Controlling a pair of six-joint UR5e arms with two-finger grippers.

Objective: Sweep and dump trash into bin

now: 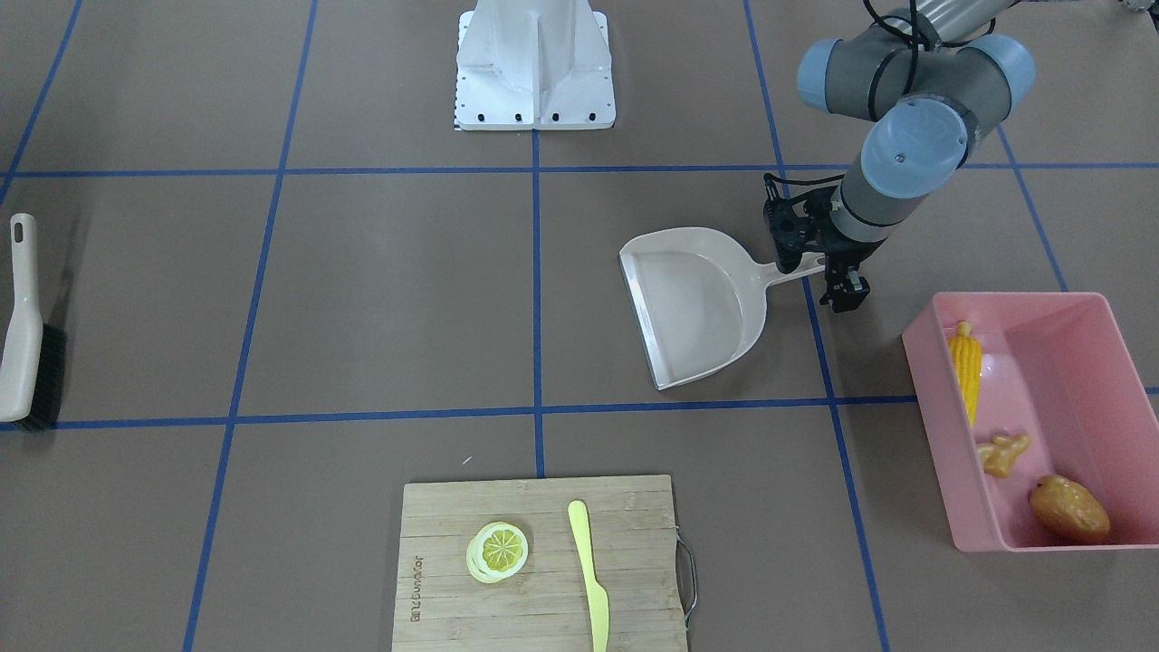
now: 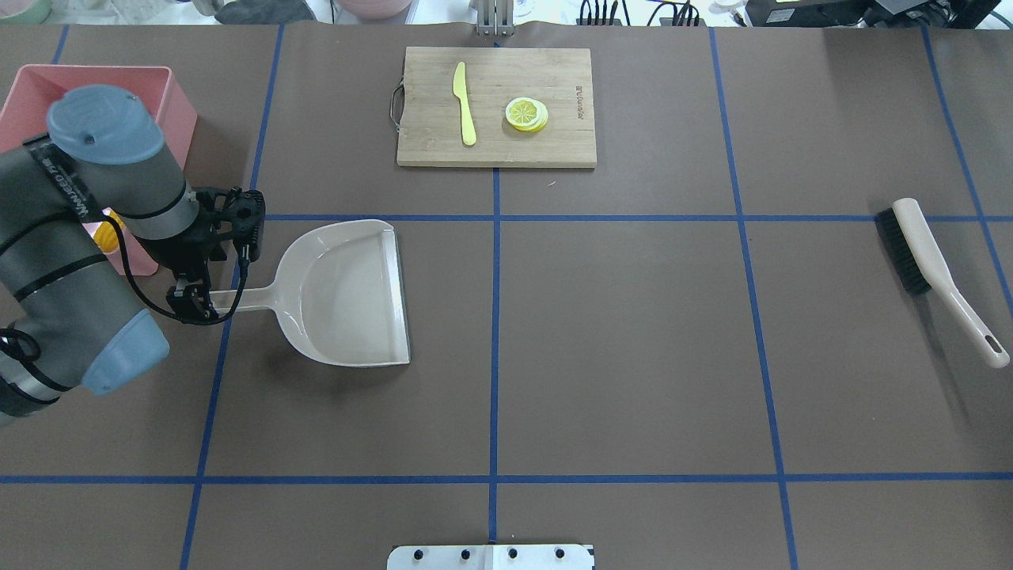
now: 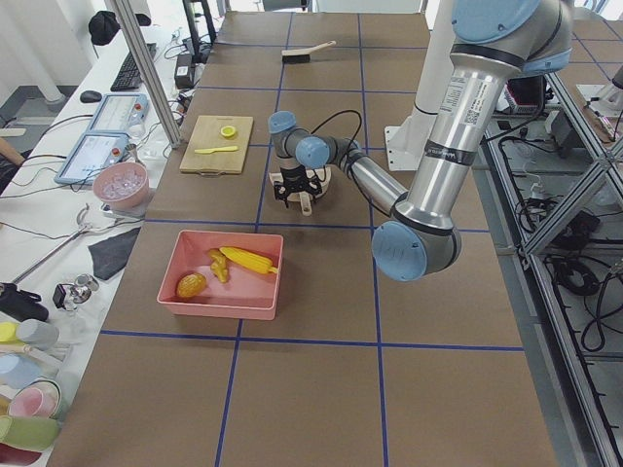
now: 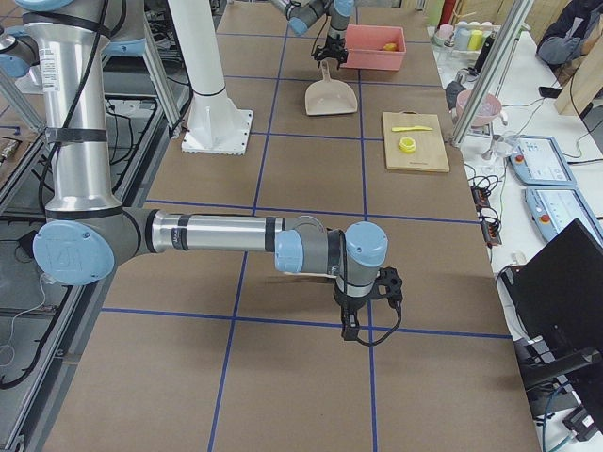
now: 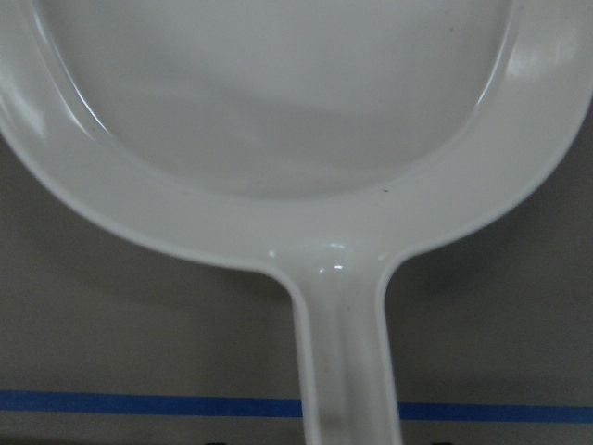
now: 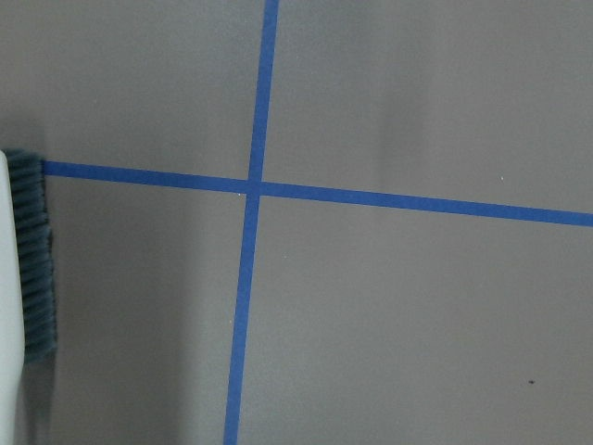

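Note:
The pink bin (image 1: 1014,296) stands at the table's left end. In it lie the corn cob (image 1: 965,371), the ginger root (image 1: 1003,453) and the potato (image 1: 1068,509). The beige dustpan (image 1: 697,308) lies flat and empty on the table beside the bin. My left gripper (image 2: 190,305) is low at the end of the dustpan's handle (image 5: 343,362). Its jaws are open and do not grip the handle. My right gripper (image 4: 350,330) hangs over bare table, seen only in the exterior right view, and is open.
The brush (image 2: 934,261) lies on the table at the right end and shows at the edge of the right wrist view (image 6: 18,278). A wooden cutting board (image 1: 543,561) with a lemon slice (image 1: 497,551) and a yellow knife (image 1: 589,570) is at the far middle.

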